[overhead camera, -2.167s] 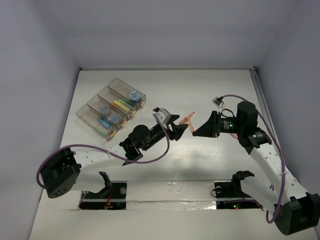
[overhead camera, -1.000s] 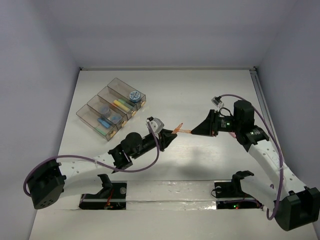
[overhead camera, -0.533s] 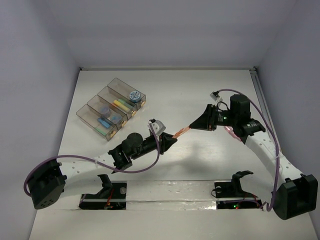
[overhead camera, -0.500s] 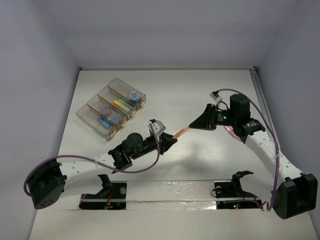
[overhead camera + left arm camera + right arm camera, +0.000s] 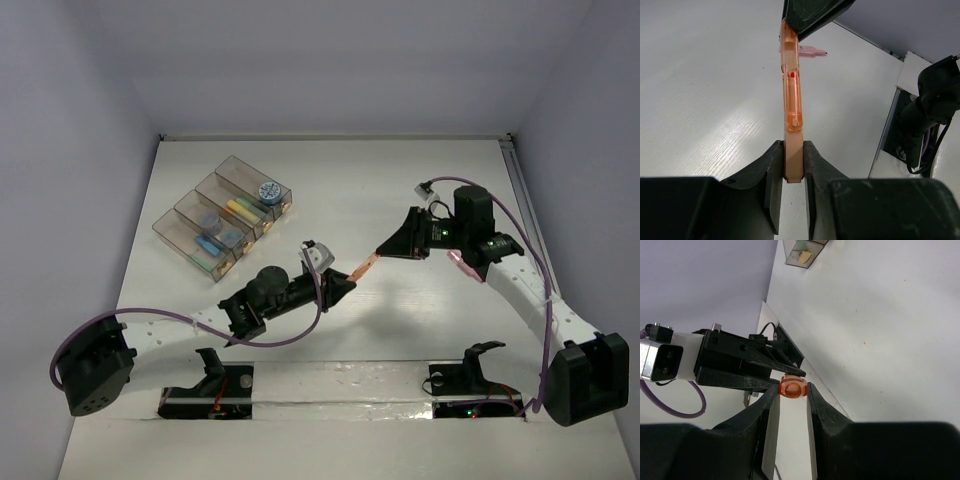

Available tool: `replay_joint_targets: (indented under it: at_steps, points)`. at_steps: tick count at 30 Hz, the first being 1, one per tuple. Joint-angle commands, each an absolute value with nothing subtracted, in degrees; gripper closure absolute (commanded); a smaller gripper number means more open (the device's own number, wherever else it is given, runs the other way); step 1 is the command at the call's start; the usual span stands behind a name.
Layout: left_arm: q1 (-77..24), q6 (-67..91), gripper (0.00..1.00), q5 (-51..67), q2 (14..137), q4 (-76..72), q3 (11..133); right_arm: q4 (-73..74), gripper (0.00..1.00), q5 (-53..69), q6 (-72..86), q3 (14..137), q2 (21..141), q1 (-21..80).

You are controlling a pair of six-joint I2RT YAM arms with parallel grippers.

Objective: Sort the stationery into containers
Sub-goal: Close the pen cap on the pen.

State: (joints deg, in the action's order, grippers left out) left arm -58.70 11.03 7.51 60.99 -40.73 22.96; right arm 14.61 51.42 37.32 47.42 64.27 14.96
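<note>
Orange translucent pen (image 5: 791, 95) is pinched at both ends at once. The left gripper (image 5: 791, 167) has its jaws clenched on the near end, and the right gripper (image 5: 792, 392) has its jaws clenched on the far end. We see the pen off the worktop (image 5: 330, 180), bridging the two grippers in mid-air near the middle.

Its long axis runs straight out of the left jaws into the right ones. From above it slants up and right, with the left end nearer the arm bases. Both arms are on it, so neither is nearer.

What counts, we judge, is the row of joined clear smoky plastic boxes (image 5: 222, 222). It lies well apart to the left, on the left arm's side, so the right jaws should let go and the left arm should carry the pen over. Pulling away while both grip could bend or drop it.

Outward, a pink translucent pen (image 5: 810, 50) lies flat on the worktop beyond the right jaws, unsorted. The boxes already hold a yellow pen (image 5: 240, 208) and a round bluish roll (image 5: 268, 191).

Versus 2.2 s ago, the pen sat further back and the grippers were less lined up; the right one alone held it then. Versus 0.5 s ago, the slant is nearly the same and the right gripper has shifted slightly back.
</note>
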Motion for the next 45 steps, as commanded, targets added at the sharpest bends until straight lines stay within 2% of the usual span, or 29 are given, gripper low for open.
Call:
replay_joint_targets:
  at_steps: [1,13,26,42,45]
  points:
    - [-59.33,11.87,1.0,7.56,60.12,-46.85,24.52,14.24,0.95,49.04,34.28,49.13,64.25,15.82]
    - [-59.33,13.53,1.0,3.34,59.85,-50.1,24.96,11.69,0.97,47.46,36.21,46.67,63.9,19.95]
    - [-59.33,13.45,1.0,5.98,59.86,-51.07,25.84,8.79,0.97,48.69,37.18,44.65,66.27,22.24]
    - [-59.33,11.16,1.0,0.35,58.54,-49.22,29.35,10.46,1.0,47.55,36.21,44.03,69.87,29.27]
    - [-59.33,10.81,1.0,-4.12,58.1,-47.64,30.67,9.93,1.0,47.2,36.39,43.24,70.14,30.59]
